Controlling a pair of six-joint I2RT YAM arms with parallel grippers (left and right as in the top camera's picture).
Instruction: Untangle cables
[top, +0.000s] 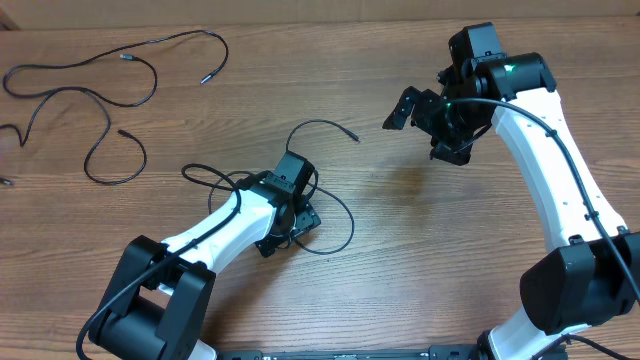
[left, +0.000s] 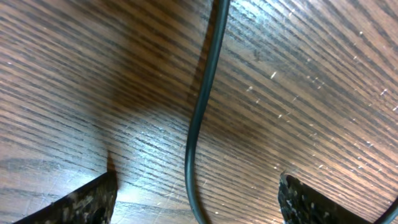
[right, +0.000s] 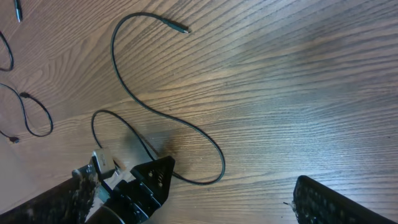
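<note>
Cables (top: 125, 57): lying loose far left on table (top: 400, 260), seen overhead and by right wrist view. Central cable (top: 350, 222): running between left gripper's (top: 288, 228) parted fingers (left: 81, 202), shown by its wrist view. Right gripper (top: 428, 128): hovering, jaws apart, holding nothing.

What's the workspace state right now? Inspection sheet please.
Surface: wooden table, bare grain.
Job's things: looped cable at centre under the left arm; loose cables spread at far left.
Clutter: nothing seen.
Grippers: left gripper low at the table, fingers apart either side of the looped cable, not closed on it; right gripper raised, open, holding nothing.
Cables: arm wire runs along the right arm; the left arm has one too.
Surroundings: only a pale strip past the far edge.
</note>
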